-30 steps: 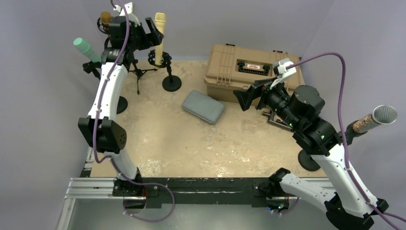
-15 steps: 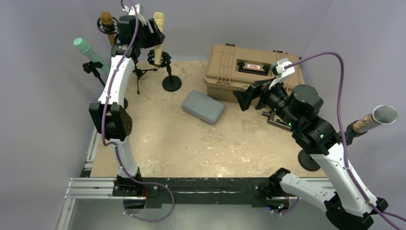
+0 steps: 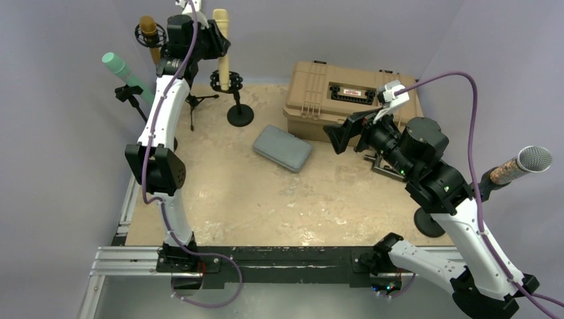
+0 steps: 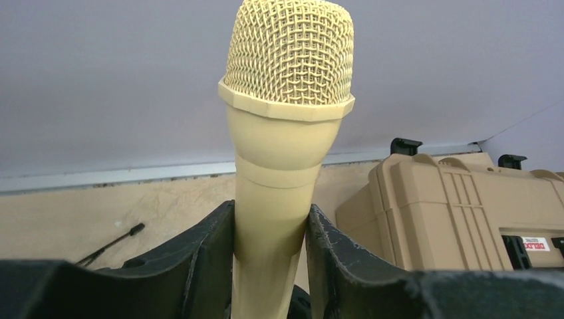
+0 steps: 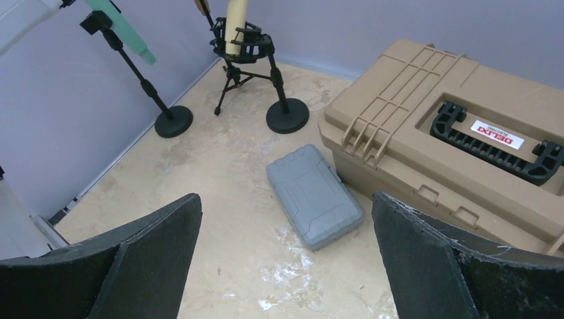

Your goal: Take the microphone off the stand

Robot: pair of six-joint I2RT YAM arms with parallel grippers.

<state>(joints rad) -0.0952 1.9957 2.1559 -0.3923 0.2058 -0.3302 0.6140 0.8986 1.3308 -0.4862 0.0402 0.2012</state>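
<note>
A cream microphone [image 3: 221, 46] stands upright in the black clip of its round-based stand [image 3: 239, 114] at the back left. The left wrist view fills with the microphone [image 4: 286, 133], mesh head on top. My left gripper [image 3: 214, 41] is up at the body below the head, and both black fingers [image 4: 199, 266] press against its sides, so it is shut on it. My right gripper [image 3: 352, 133] hovers wide open and empty over the table in front of the tan case. From the right wrist view the microphone [image 5: 234, 20] and stand [image 5: 287, 116] show far off.
A tan hard case [image 3: 352, 100] sits at the back right, with a small grey case [image 3: 282, 147] lying in front of it. A green microphone [image 3: 120, 70] and a brown one [image 3: 147, 30] stand on stands at the far left. A silver-headed microphone [image 3: 525, 163] stands at the right edge.
My left gripper moved the last bit to the cream microphone and closed on its body. The cream microphone now stands straighter. The right arm has not moved.
</note>
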